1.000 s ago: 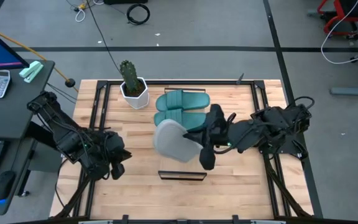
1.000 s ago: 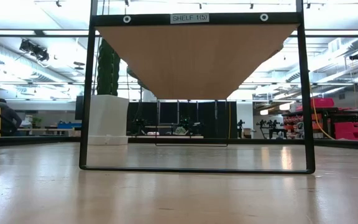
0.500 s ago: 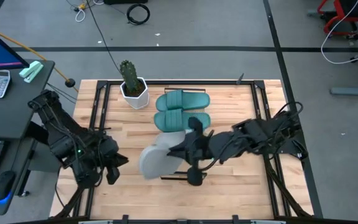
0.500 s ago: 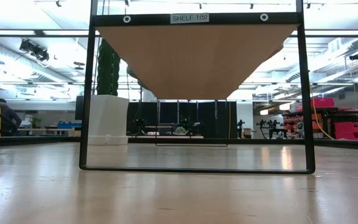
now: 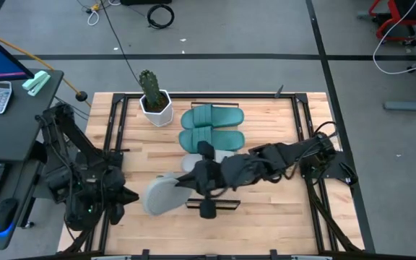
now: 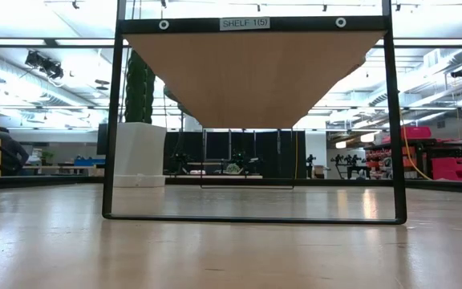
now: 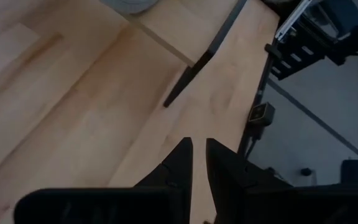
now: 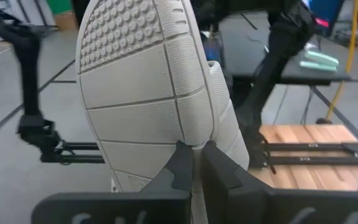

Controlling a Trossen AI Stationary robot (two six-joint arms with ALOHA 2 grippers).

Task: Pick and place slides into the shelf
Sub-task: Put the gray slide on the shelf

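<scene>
My right pincer (image 5: 181, 189) is closed on the edge of the light grey foam slide sandal (image 5: 159, 195), above the near-left surface. It seems light and soft, so the edge grip may flex.

Two teal slides (image 5: 211, 126) side by side on the shelf (image 5: 219, 205); grey slide (image 5: 161, 195) aloft at its front-left.
</scene>
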